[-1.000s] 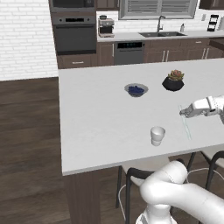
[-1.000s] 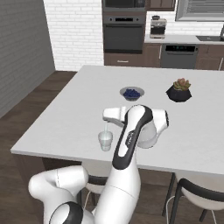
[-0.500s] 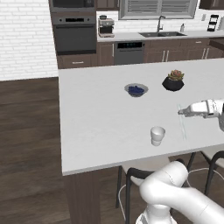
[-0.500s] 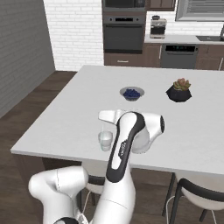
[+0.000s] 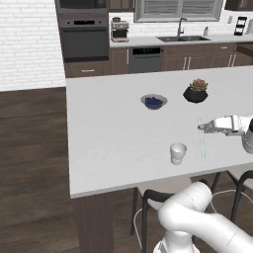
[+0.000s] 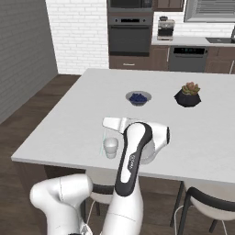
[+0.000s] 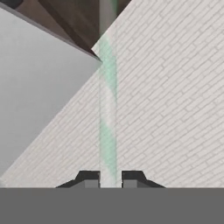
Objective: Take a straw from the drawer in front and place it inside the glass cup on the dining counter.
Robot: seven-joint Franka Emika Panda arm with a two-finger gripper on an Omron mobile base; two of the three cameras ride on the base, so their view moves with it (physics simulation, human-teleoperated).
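My pincer (image 5: pixel 201 127) is clamping the straw (image 5: pixel 201 141) between its two fingertips (image 7: pixel 89 178) and is hovering above the white surface of the dining counter (image 5: pixel 108 128). In the left base view the straw is hanging roughly upright from the pincer, a thin pale green stick with its lower end well above the surface. It is in the air on my side of the glass cup (image 5: pixel 178 152), and is not inside it. In the right base view my pincer (image 6: pixel 105 122) is reaching out over the cup (image 6: pixel 110 147), with the straw (image 6: pixel 103 140) dropping past the cup's left edge. The cup is sitting upright near the front edge of the surface. Farther back, the bowl with blue contents (image 5: pixel 153 102) and the plant pot are resting well apart from the cup. In the hand view the straw (image 7: pixel 107 113) is running straight up from between my fingertips
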